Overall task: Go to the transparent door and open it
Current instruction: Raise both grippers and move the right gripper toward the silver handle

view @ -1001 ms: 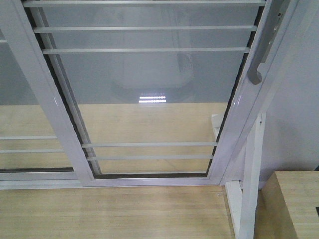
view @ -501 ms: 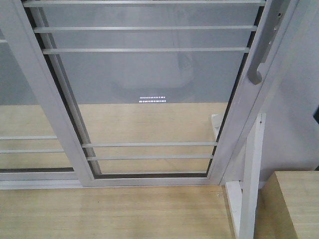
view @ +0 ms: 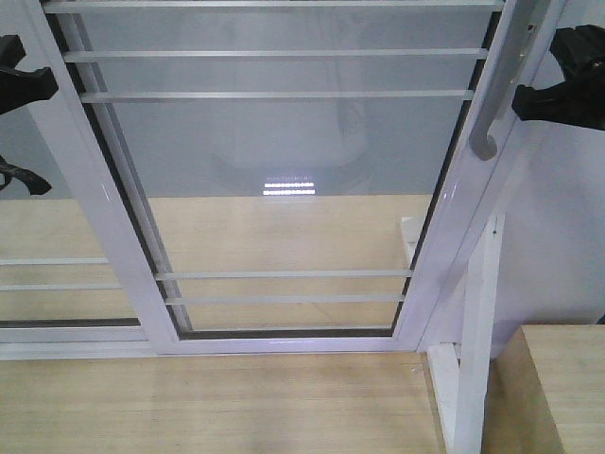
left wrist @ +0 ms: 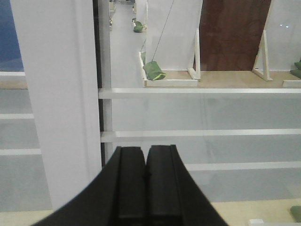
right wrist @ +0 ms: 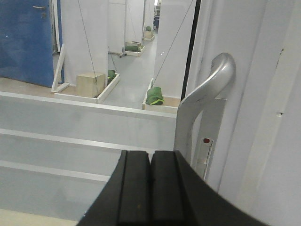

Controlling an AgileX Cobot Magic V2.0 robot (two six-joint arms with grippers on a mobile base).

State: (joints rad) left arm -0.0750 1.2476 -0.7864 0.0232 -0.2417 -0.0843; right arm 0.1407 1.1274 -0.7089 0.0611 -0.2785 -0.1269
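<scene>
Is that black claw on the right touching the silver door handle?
Cannot tell. In the front view the right gripper overlaps the handle edge; neither view shows depth plainly.

The transparent door (view: 284,161) is smooth clear glass with a bright glare spot on it, and its frame (view: 442,236) and thin bars are glossy white. The pull handle (right wrist: 202,113) looks like satin silver-grey metal. The floor (view: 208,407) is pale wood-grain, fairly matt. The left gripper (left wrist: 145,155) and right gripper (right wrist: 150,157) look like matt black plastic or rubber
</scene>
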